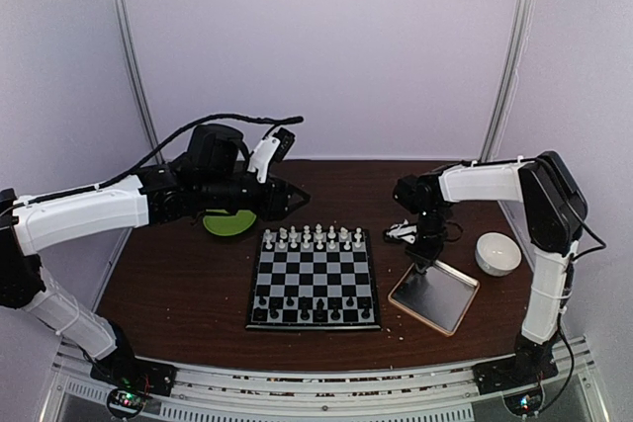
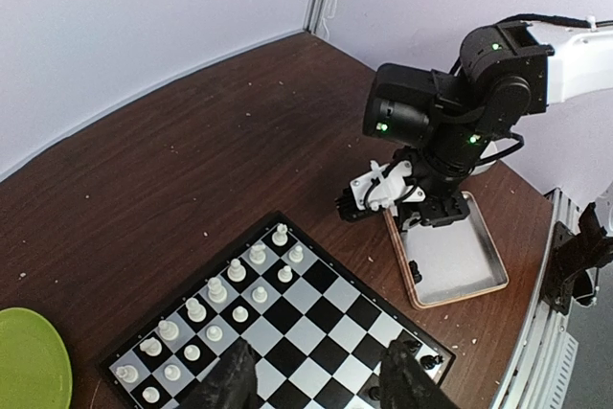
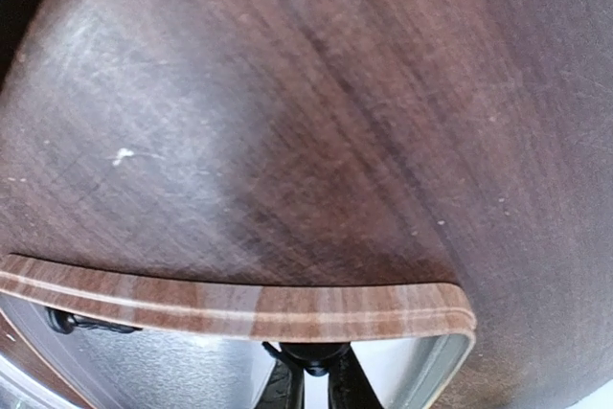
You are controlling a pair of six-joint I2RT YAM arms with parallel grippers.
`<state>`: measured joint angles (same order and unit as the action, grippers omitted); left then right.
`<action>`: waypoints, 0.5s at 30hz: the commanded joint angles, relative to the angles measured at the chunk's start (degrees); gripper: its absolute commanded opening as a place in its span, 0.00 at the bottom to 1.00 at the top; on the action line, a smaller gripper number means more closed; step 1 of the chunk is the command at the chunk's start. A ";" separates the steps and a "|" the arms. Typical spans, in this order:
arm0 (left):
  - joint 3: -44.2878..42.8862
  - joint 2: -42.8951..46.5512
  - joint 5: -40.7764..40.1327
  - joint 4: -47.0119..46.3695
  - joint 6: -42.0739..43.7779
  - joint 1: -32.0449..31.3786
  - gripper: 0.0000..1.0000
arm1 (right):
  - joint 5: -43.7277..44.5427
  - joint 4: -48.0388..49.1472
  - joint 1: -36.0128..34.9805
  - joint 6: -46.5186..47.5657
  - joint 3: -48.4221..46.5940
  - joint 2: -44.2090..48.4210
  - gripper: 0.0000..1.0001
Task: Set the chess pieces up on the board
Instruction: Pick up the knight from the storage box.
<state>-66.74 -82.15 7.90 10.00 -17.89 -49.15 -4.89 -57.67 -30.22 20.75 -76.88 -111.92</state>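
The board [image 1: 314, 294] lies mid-table with white chess pieces [image 1: 312, 237] on its far two rows and black ones [image 1: 315, 313] along the near rows. My left gripper [image 1: 295, 195] hovers open and empty beyond the board's far left corner. In the left wrist view its fingers [image 2: 228, 382] straddle the board [image 2: 306, 318] from above. My right gripper [image 1: 427, 256] reaches down into the far corner of the tray [image 1: 450, 305]. In the right wrist view that gripper [image 3: 316, 378] is closing on a small black chess piece [image 3: 312, 357]. Another black piece [image 3: 84, 321] lies in the tray.
A tan-rimmed metal tray [image 3: 239, 300] sits right of the board. A white bowl [image 1: 497, 253] stands at the far right, near the right arm. A green plate [image 1: 229, 222] rests under the left arm, left of the board. White crumbs dot the dark wooden table [image 1: 178, 284].
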 commanded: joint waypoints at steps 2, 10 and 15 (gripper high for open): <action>-0.37 1.46 -0.99 0.11 0.93 -0.33 0.45 | -8.14 -1.63 -0.70 2.86 4.72 3.10 0.08; 0.01 1.07 -1.08 -0.58 0.67 -0.59 0.45 | -12.61 1.36 -2.01 5.57 11.56 9.92 0.05; -0.07 -0.10 -1.06 -0.60 0.75 -0.78 0.45 | -11.08 4.10 -2.77 5.15 13.21 10.99 0.08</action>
<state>-66.74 -82.00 7.33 10.98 -17.89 -49.50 -15.84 -56.71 -32.21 25.39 -64.93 -102.76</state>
